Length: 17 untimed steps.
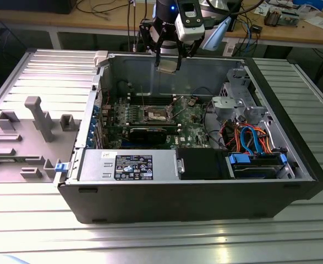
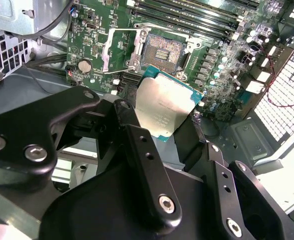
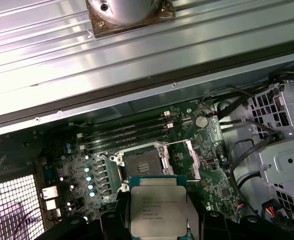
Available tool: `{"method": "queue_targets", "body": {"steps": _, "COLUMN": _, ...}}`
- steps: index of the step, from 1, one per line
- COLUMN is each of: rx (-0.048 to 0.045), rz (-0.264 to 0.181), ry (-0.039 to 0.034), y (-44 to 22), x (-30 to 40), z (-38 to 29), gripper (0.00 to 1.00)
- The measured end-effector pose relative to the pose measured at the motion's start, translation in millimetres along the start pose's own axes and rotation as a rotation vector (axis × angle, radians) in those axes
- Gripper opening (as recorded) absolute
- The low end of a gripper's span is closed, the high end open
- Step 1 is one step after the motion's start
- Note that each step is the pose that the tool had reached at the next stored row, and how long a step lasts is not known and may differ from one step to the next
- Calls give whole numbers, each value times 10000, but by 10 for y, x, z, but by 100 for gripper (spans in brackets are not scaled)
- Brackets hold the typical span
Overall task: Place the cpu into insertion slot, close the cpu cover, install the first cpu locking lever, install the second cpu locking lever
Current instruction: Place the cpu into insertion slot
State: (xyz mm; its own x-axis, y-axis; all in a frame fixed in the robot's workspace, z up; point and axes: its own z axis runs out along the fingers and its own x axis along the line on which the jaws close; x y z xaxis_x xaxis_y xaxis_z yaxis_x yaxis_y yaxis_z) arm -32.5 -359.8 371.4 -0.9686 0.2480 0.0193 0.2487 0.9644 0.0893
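In the gripper [image 2: 159,122] — the cpu [image 2: 168,100]

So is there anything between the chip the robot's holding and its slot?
No, just open air. In the first wrist view the cpu hangs clear of the uncovered insertion slot, nothing between.

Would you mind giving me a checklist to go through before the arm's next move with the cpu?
1. Grip of the hand on the cpu: ok, it is clamped by two opposite edges.
2. Position of the cpu cover: ok, it is flipped open beside the socket.
3. State of the insertion slot: ok, nothing lies in it.
4. Height of the cpu: not ok. In the exterior view it hangs near the top of the computer case, well above the slot.
5. Match between the cpu's corner marking and the slot: cannot tell.
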Motion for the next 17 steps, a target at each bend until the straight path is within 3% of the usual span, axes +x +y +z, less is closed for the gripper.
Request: {"method": "queue_targets", "body": {"steps": 17, "rx": -4, "rz": 260, "ry": -24, "y": 0, "x": 0, "z": 0, "gripper": 54}}
